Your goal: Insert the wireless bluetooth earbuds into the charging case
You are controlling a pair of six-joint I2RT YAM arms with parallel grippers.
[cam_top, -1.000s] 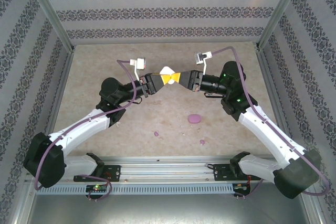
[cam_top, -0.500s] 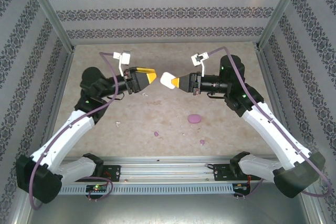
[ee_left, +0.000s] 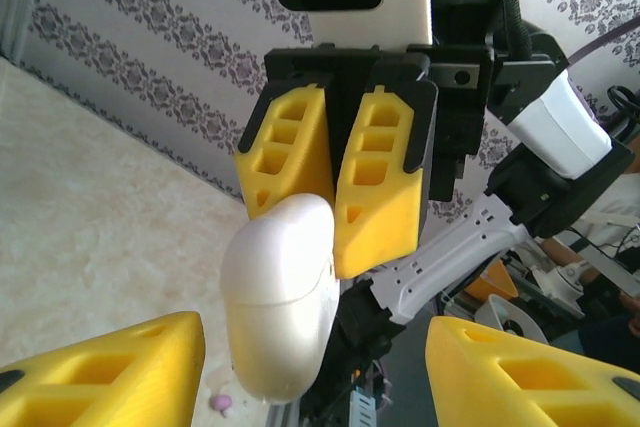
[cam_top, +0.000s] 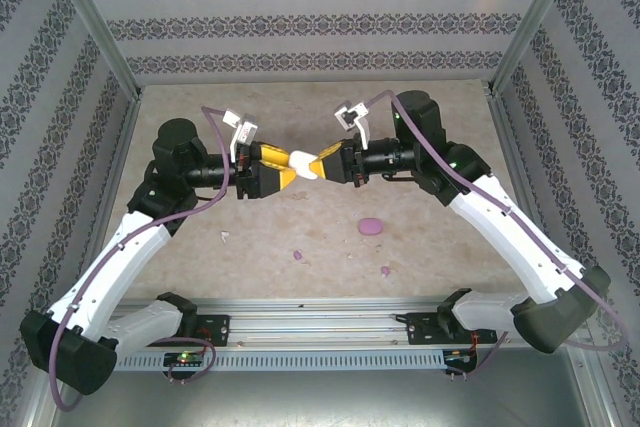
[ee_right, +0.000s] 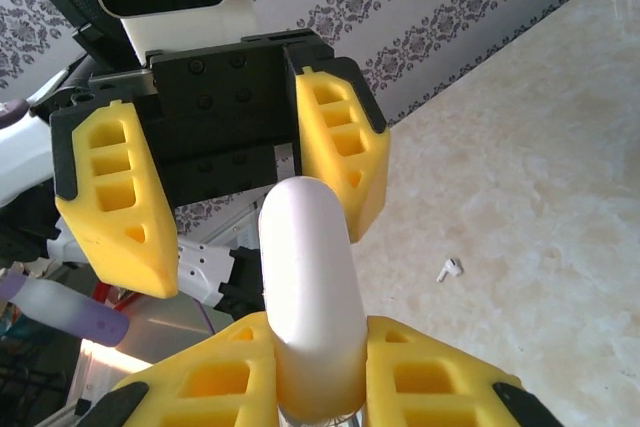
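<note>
Top external view shows the two arms meeting above the middle of the worktop (cam_top: 300,107). The right tool (cam_top: 322,165) is clamped on a white charging case (cam_top: 306,166) and holds it out level toward the left of the frame. The left tool (cam_top: 288,169) faces it with its yellow fingers spread wide, one on each side of the case's free end.

In the left wrist view the case sits at the centre of the frame, between those spread fingers (ee_left: 110,367), with a clear gap to each. In the right wrist view the right tool's fingers (ee_right: 215,382) pinch the case's near end at the bottom of the frame. Its rounded tip points up toward the left tool's dark body.

Down on the worktop, a purple case (cam_top: 370,226) lies below and right of the tools. A purple earbud (cam_top: 297,255) lies lower centre, and a second purple earbud (cam_top: 385,270) sits just below the purple case. A white earbud (cam_top: 226,237) lies lower left of the tools. All three earbuds rest on bare worktop, well apart from the held case.
</note>
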